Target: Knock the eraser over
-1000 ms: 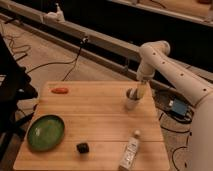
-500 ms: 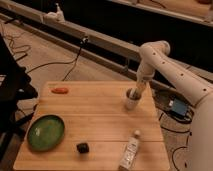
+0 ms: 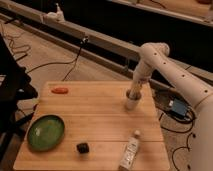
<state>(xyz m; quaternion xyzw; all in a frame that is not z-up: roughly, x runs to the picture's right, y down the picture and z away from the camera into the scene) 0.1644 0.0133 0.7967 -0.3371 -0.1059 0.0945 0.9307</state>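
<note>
Swinging my gripper, open or shut I cannot tell, toward the eraser sitting well apart from it by the green plate, I could hit the white bottle lying near the eraser first.

1. It looks like a robot lab or test space: loose cables trail across the bare floor.
2. A long low rail runs behind a plain wooden table.
3. The white arm's gripper sits low at the table's far right side.
</note>
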